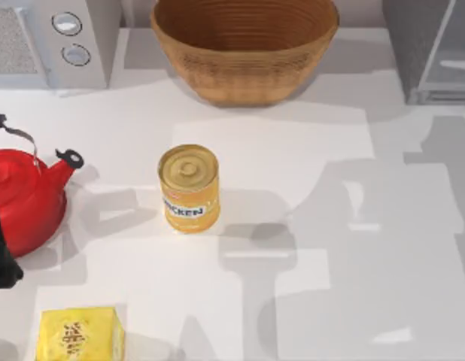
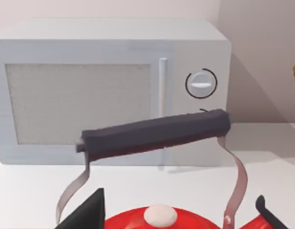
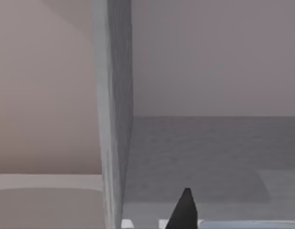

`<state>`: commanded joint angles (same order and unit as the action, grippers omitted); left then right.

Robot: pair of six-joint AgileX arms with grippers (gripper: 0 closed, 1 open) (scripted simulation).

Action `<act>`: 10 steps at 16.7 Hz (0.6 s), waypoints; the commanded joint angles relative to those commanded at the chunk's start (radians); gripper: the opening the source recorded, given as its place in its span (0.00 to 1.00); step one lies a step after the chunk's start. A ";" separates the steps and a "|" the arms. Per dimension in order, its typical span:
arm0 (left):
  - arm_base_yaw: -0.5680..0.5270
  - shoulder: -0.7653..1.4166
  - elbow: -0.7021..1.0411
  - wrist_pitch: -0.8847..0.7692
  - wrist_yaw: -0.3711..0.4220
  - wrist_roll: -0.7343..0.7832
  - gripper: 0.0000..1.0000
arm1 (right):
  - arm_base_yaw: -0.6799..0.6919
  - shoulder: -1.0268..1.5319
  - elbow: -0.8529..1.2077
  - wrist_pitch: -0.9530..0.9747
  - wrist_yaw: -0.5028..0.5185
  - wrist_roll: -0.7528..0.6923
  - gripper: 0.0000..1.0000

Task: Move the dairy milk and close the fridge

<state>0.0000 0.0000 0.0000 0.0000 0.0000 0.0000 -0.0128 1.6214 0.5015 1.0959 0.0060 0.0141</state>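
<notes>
Right gripper (image 3: pixel 185 210) at fridge (image 1: pixel 432 53), far right; jaw state cannot tell. Milk perhaps inside, unseen. Risk: door swing clips finger. Left arm parked beside kettle (image 1: pixel 25 199).

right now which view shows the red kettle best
The top view: the red kettle sits partly cut off at the table's left edge, spout and handle plain. The left wrist view gives its dark handle and lid knob close up, before the grey appliance.

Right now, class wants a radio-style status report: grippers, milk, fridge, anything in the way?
Left arm at table's left edge by the red kettle. Right gripper at the fridge, top-right corner. Milk carton not sighted. Yellow can mid-table, away from the fridge.
</notes>
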 joint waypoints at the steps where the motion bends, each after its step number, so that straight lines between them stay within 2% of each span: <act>1: 0.000 0.000 0.000 0.000 0.000 0.000 1.00 | -0.014 0.053 0.055 -0.012 -0.015 -0.002 0.00; 10: 0.000 0.000 0.000 0.000 0.000 0.000 1.00 | -0.165 0.565 0.683 -0.178 -0.174 -0.017 0.00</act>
<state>0.0000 0.0000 0.0000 0.0000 0.0000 0.0000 -0.1783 2.1867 1.1847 0.9174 -0.1677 -0.0032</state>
